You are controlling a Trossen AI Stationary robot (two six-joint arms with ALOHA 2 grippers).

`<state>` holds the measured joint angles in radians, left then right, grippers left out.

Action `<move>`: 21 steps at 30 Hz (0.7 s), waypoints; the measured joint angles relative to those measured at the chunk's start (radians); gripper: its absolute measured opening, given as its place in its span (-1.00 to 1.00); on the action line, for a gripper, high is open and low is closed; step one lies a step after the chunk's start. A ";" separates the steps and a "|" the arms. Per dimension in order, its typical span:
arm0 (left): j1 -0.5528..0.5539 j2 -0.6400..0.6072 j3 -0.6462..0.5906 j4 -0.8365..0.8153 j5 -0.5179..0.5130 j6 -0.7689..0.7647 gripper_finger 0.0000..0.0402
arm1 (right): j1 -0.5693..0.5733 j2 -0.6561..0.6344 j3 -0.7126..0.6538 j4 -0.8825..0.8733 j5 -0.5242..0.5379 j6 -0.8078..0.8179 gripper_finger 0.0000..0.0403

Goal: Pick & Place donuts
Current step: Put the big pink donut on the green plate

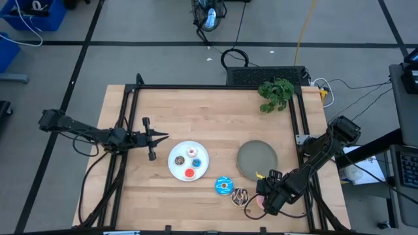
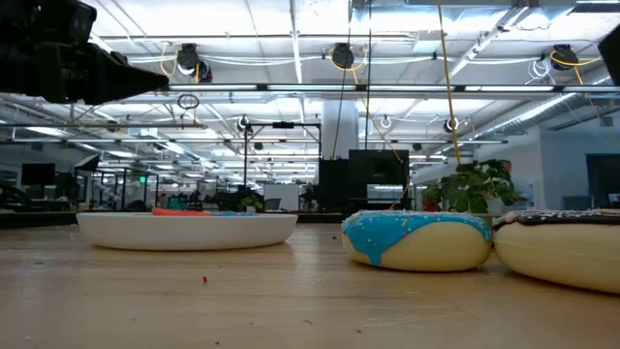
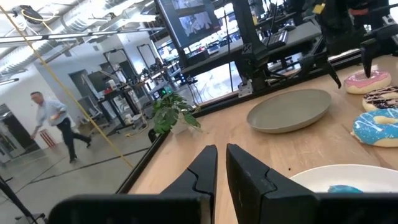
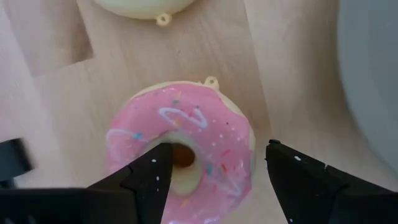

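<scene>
Right gripper [image 4: 214, 171] is open right over the pink donut [image 4: 180, 158] at the table's front edge, one finger [image 4: 149, 177] over the hole, other off the rim. Squishy, so prob slips sideways into the choc donut [image 1: 239, 196]. Farther back, left gripper [image 3: 222, 168] closed, empty, by the white plate [image 1: 176, 158].

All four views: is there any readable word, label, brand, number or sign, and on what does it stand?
None can be read.
Overhead monitor in the left wrist view: shows a picture, any text too small to read.
Donuts: the pink donut and blue donut carry only icing and sprinkles, no lettering.
White plate and grey plate: unmarked.
</scene>
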<state>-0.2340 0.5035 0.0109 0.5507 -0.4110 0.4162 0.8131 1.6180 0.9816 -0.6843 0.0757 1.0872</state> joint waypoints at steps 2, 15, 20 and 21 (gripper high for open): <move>0.000 0.000 0.000 -0.001 0.000 0.000 -0.79 | 0.000 0.000 -0.039 0.051 -0.003 0.000 0.20; 0.000 0.000 0.000 -0.002 0.000 -0.026 -0.79 | -0.009 -0.003 -0.103 0.102 -0.030 0.021 0.04; 0.000 0.000 0.000 -0.002 0.000 -0.032 -0.79 | -0.009 -0.002 -0.104 0.105 -0.029 0.030 -0.32; 0.000 0.000 0.000 -0.002 0.000 -0.032 -0.79 | -0.009 -0.002 -0.104 0.107 -0.028 0.029 -0.39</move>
<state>-0.2340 0.5035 0.0109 0.5484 -0.4110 0.3840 0.8043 1.6165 0.8771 -0.5774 0.0475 1.1166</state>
